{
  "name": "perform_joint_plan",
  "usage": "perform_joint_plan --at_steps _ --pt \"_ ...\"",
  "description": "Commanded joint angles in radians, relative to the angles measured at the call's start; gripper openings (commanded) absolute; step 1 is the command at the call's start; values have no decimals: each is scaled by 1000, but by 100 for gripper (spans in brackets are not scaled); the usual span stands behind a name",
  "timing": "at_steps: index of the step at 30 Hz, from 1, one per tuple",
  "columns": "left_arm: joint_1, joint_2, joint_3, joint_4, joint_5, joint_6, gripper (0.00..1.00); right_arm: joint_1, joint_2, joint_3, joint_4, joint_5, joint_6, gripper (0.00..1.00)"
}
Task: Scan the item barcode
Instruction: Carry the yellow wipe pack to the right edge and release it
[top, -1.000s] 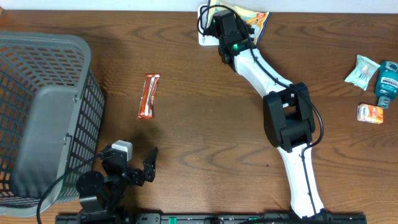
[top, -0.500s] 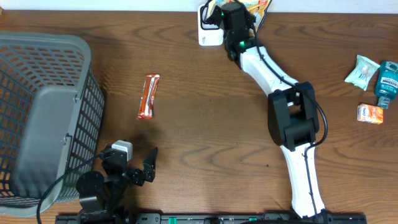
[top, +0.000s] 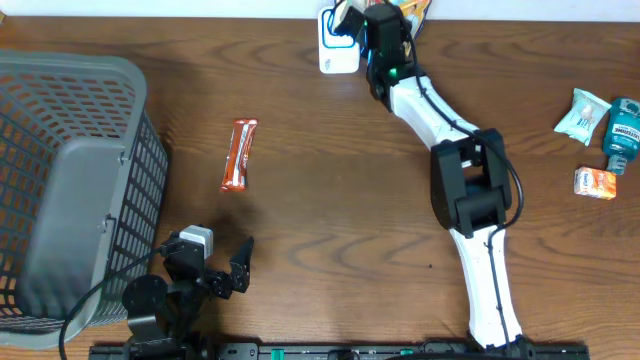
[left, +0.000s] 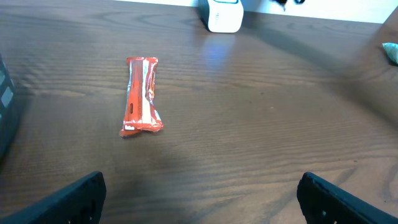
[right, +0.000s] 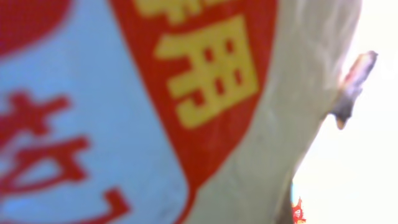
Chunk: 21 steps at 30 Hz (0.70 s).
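Snack bar (top: 239, 154) lies right of the basket (top: 148, 175).

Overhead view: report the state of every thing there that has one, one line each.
left gripper: jaws open, holding nothing
right gripper: jaws shut on snack packet, by the scanner
snack packet: gripped, filling the right wrist view
scanner: standing at the table's far edge
snack bar: lying flat, untouched
basket: upright, top open
bottle: lying on its side
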Motion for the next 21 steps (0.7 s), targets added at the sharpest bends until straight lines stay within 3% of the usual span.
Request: perform_joint_plan --at_steps 1,7,12,16,19,21 --pt "-4 -5 3 4 -2 6 98 5 36 19 27 47 -5 1" --pt "-4 -5 3 4 -2 6 98 0 -6 20 71 266 37 1" --pt "-4 -5 3 4 -2 6 98 -60 -75 20 -8 512 85 1" --pt "-4 -5 3 4 -2 6 98 -154 -104 20 -385 534 321 1" --pt "-4 -5 3 4 -2 6 98 -248 -97 17 -705 365 513 1" --pt "-4 -5 3 4 -2 6 98 -318 -95 10 -808 266 637 1"
